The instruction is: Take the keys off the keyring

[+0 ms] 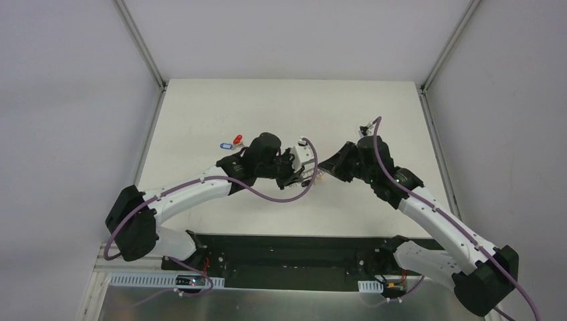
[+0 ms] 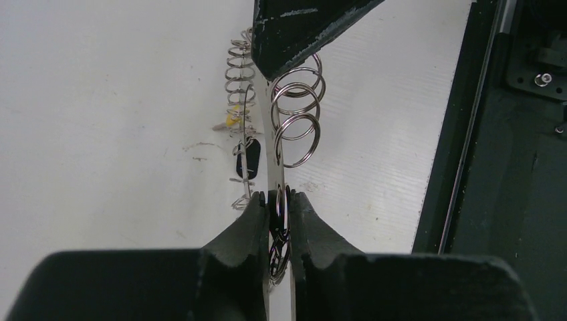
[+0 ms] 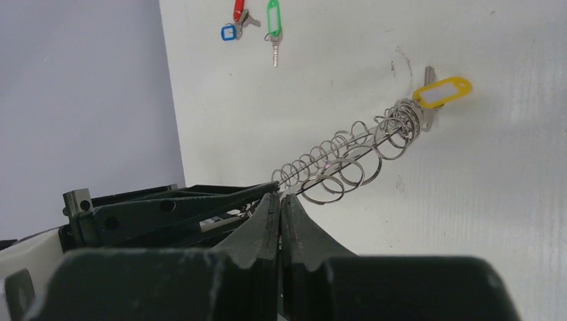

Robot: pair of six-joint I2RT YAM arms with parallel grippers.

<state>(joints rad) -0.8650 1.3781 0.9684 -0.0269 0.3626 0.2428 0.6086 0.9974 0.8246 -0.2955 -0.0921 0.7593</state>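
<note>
I have the keyring (image 2: 277, 170) pinched from two sides so it stands on edge over the middle of the desk, a little toward the near edge. The left gripper (image 2: 281, 204) is closed down onto the flat band at one end. The right gripper (image 3: 279, 200) is squeezed tight close beside the left one. I judge that braces the ring so one arm can steady it while the other lets go to work a key free. Seen edge-on, the ring is a thin silver strip fringed all along with small wire loops, most of them bare. The yellow key (image 3: 441, 91) looks hooked among the loops at the end away from the right gripper; I cannot tell whether it touches the desk (image 1: 281, 107). The red key (image 3: 239, 9), blue key (image 3: 229, 31) and green key (image 3: 273, 19) lie loose together toward the left edge, well apart from the ring
</note>
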